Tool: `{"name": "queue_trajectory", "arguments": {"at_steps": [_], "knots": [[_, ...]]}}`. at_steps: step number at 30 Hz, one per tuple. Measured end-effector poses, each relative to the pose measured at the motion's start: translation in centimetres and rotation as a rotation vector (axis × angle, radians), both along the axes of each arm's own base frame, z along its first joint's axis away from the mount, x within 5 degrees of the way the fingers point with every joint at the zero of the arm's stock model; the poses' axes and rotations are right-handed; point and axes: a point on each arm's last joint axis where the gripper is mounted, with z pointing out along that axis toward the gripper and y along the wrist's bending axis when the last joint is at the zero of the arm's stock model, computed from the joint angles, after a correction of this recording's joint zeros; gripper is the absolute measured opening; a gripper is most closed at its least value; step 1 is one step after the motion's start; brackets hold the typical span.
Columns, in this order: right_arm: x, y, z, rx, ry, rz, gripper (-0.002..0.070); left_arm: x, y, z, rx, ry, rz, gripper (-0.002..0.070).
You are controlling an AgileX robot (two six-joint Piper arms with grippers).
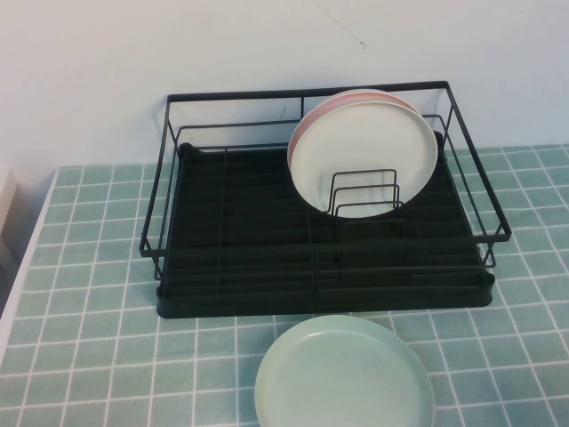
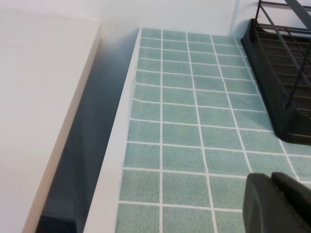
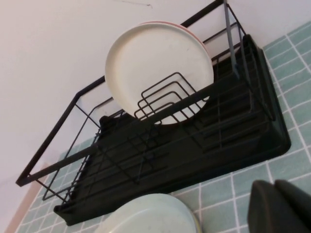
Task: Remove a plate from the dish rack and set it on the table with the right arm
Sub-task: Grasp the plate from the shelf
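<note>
A white plate [image 1: 363, 153] stands on edge in the black dish rack [image 1: 222, 240], leaning against wire dividers, with a pale pink plate [image 1: 351, 100] right behind it. It also shows in the right wrist view [image 3: 155, 63], inside the rack [image 3: 233, 126]. My right gripper [image 3: 274, 194] is shut and empty, low over the teal tiled table [image 1: 80, 311] in front of the rack. My left gripper [image 2: 272, 187] is shut and empty over the tiles near the table's left edge, beside the rack's end [image 2: 286, 97]. Neither arm shows in the high view.
A pale mint-green plate [image 1: 345, 378] lies flat on the tiles in front of the rack; it also shows in the right wrist view [image 3: 150, 216]. A white ledge [image 2: 43, 111] runs beside the table's left edge with a gap between. A white wall stands behind.
</note>
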Motion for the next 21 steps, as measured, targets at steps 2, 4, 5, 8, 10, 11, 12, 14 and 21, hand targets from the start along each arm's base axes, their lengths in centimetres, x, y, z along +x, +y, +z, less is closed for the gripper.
{"name": "queue_trajectory", "arguments": {"at_steps": [2,4,5,8,10,11,12,14,21], "knots": [[0.0,0.0,0.1,-0.016,-0.011,0.007,-0.0001,0.0,0.0,0.0,0.0,0.0,0.0,-0.0003],[0.0,0.1,0.1,-0.011,-0.016,0.014,-0.0001,0.0,0.0,0.0,0.0,0.0,0.0,-0.0003],[-0.1,0.2,0.3,-0.023,-0.019,0.024,-0.0001,0.0,0.0,0.0,0.0,0.0,0.0,-0.0003],[0.0,0.6,2.3,-0.149,-0.04,0.093,-0.0001,0.0,0.0,0.0,0.0,0.0,0.0,-0.0003],[0.4,0.8,4.8,-0.308,-0.066,0.163,-0.0001,0.0,0.0,0.0,0.0,0.0,0.0,-0.0003],[0.9,0.9,5.8,-0.392,-0.064,0.199,-0.0001,0.0,0.0,0.0,0.0,0.0,0.0,-0.0003],[1.3,1.0,7.2,-0.46,-0.076,0.236,-0.0001,0.0,0.0,0.0,0.0,0.0,0.0,-0.0003],[3.1,1.2,9.6,-0.62,-0.063,0.33,-0.0001,0.0,0.0,0.0,0.0,0.0,0.0,-0.0003],[10.4,1.8,16.3,-0.947,-0.112,0.664,-0.0001,0.0,0.0,0.0,0.0,0.0,0.0,-0.0003]]}}
